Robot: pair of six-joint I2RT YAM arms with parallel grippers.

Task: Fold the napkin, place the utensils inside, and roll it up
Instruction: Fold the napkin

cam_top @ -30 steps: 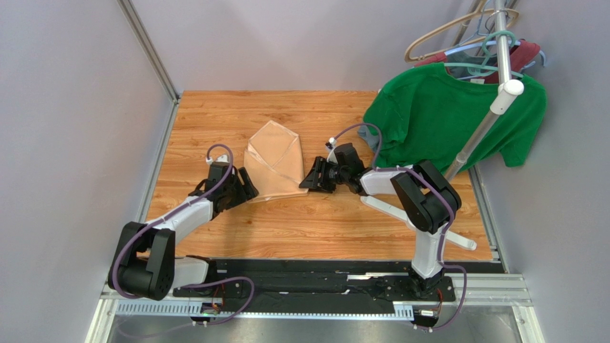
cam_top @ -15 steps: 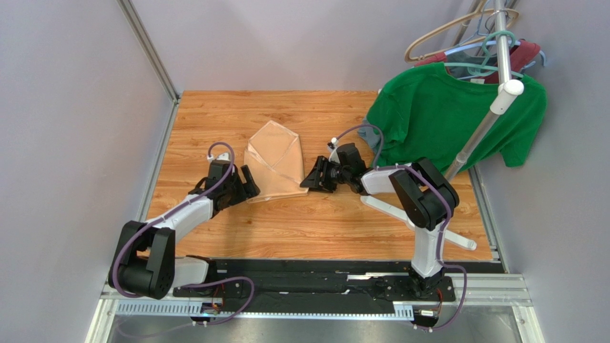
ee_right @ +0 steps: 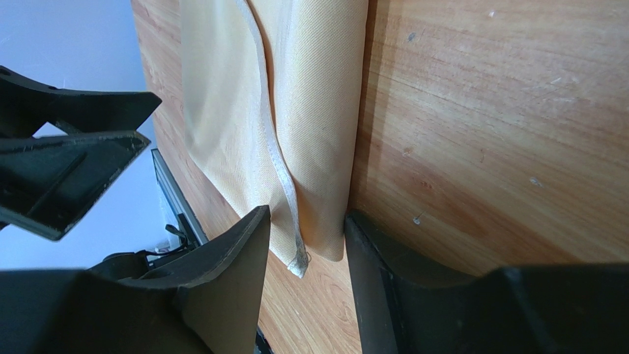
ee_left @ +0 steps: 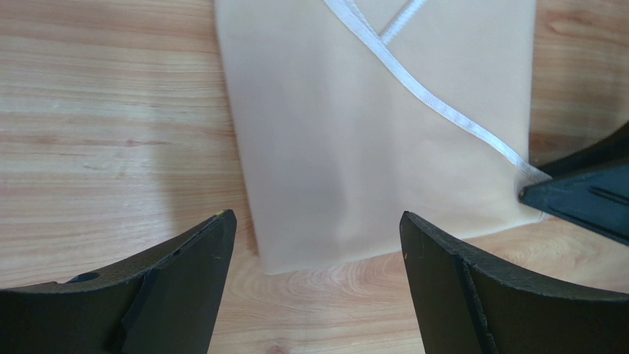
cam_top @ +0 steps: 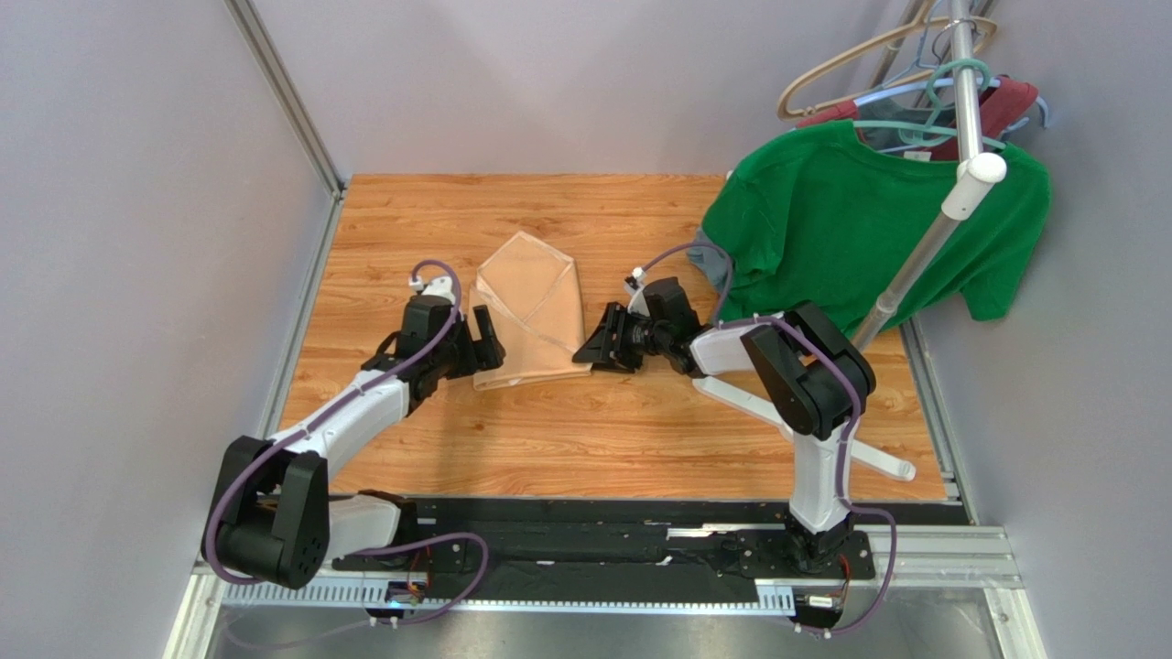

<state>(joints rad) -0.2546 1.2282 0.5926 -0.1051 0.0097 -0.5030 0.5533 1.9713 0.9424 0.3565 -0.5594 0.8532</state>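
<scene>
The peach-tan napkin (cam_top: 527,309) lies folded into a narrow shape on the wooden table, its white hem crossing the top layer (ee_left: 369,125). My left gripper (cam_top: 480,346) sits at its near left corner, jaws open wide, and that corner (ee_left: 315,214) lies just ahead, between the fingertips. My right gripper (cam_top: 596,346) is at the near right corner. It is partly open, and the napkin's corner (ee_right: 300,220) lies between its fingers without being pinched. The folded edge runs along one finger (ee_right: 362,243). The utensils are out of view.
A green T-shirt (cam_top: 853,227) hangs from a white rack pole (cam_top: 949,206) at the back right, over the table's corner. A white rack leg (cam_top: 750,401) lies under the right arm. Grey walls stand on both sides of the table.
My left gripper has risen slightly at the napkin's near left corner and opened wider. The right gripper has stayed in place and its jaws have narrowed slightly.
</scene>
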